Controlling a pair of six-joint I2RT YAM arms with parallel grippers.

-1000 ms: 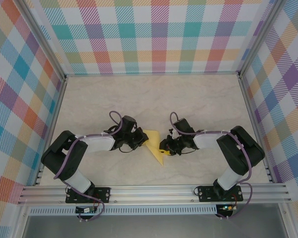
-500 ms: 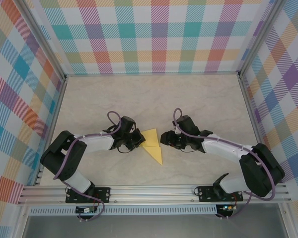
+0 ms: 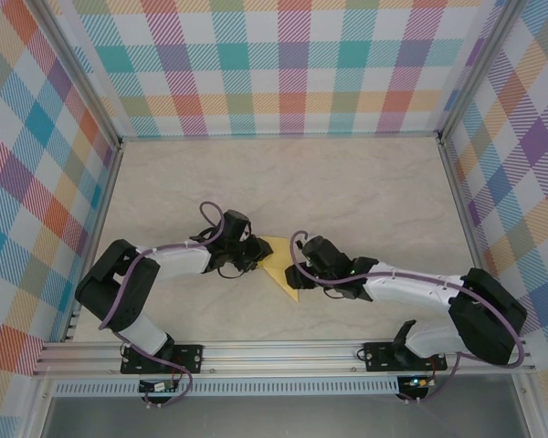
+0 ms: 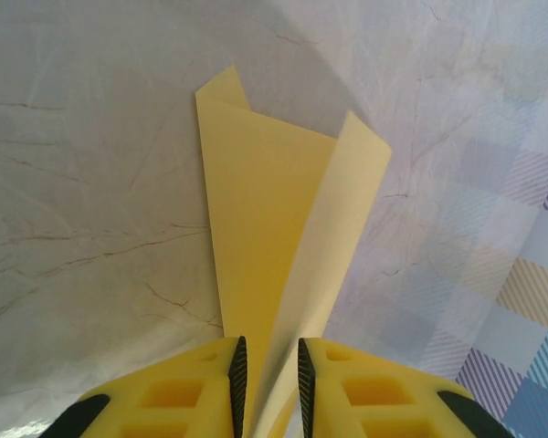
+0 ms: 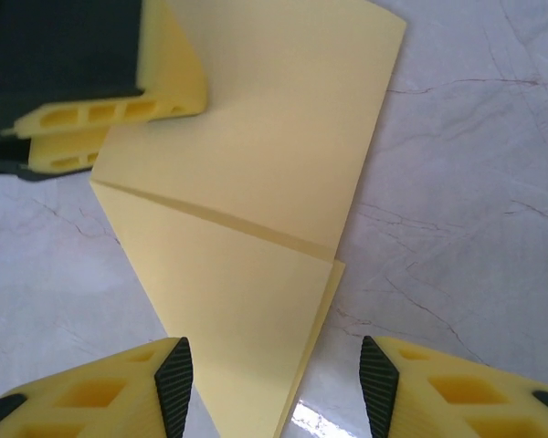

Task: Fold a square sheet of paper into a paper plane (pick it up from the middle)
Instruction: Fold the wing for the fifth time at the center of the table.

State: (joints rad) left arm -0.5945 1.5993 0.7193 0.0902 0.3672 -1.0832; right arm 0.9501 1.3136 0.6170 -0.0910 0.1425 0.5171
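Note:
The square sheet of paper (image 3: 279, 265) is a creased yellow wedge lying on the marble table between my two arms. In the left wrist view one flap of it (image 4: 283, 228) lifts up and runs back between the pads of my left gripper (image 4: 268, 383). The jaws stand slightly open, with a narrow gap on each side of the paper. My left gripper (image 3: 258, 258) is at the wedge's left edge. My right gripper (image 5: 276, 388) is open wide, its pads on either side of the wedge's narrow end (image 5: 247, 283) and not touching it. My left gripper's fingers (image 5: 119, 119) appear in the right wrist view.
The marble table top (image 3: 283, 182) stretches back to checkered walls (image 3: 283, 64) on three sides. An aluminium rail (image 3: 283, 351) runs along the near edge, where both arm bases are bolted.
My right arm has raised and turned its gripper over the paper's near point with wider jaws. My left gripper's jaws have parted a little around the paper.

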